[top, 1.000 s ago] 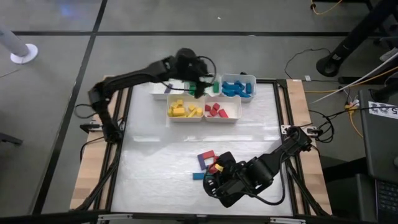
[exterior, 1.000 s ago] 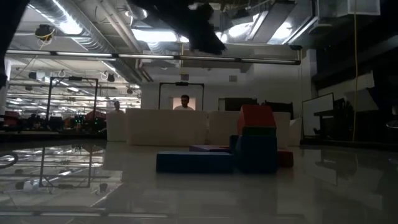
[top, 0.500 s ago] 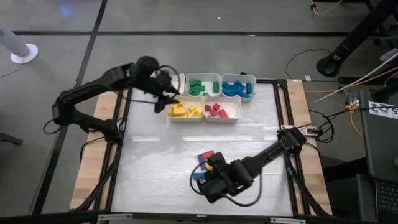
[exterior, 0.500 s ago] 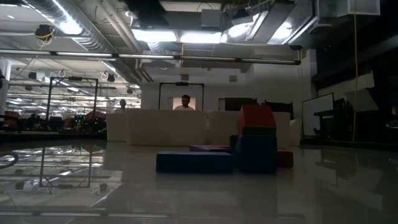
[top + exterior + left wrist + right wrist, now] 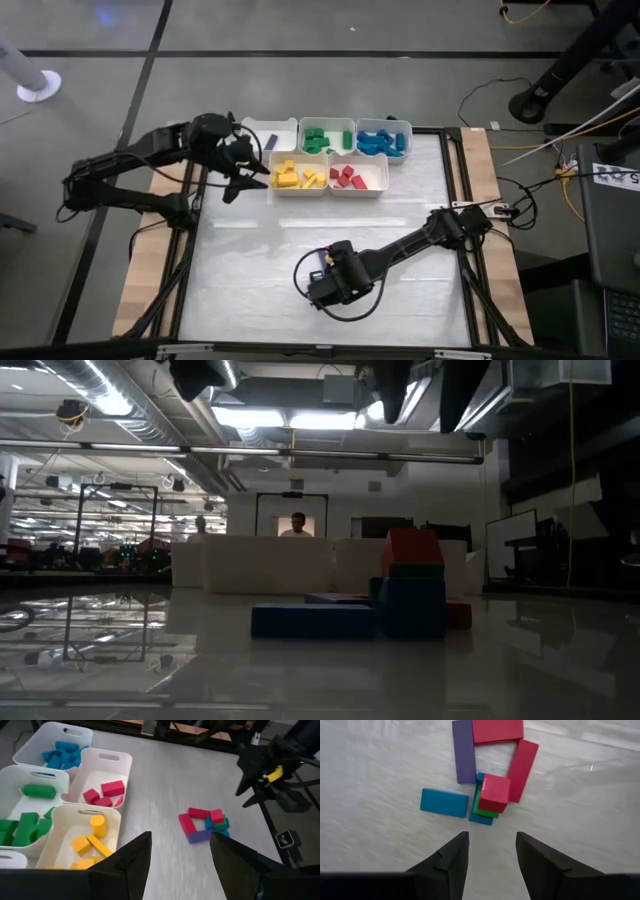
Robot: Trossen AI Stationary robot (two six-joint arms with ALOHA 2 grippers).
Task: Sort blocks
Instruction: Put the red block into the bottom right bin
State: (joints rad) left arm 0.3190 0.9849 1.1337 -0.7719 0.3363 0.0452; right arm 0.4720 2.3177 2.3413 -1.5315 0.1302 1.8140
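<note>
The right hand (image 5: 490,851) hovers open above the red cube (image 5: 494,793), stacked beside a purple bar (image 5: 464,751) lying lengthwise away from its fingers.

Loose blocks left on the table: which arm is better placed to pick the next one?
The right. Its open gripper hovers directly above the small cluster of red, blue, green and purple blocks, while the left gripper, also open, sits by the white bins.
</note>
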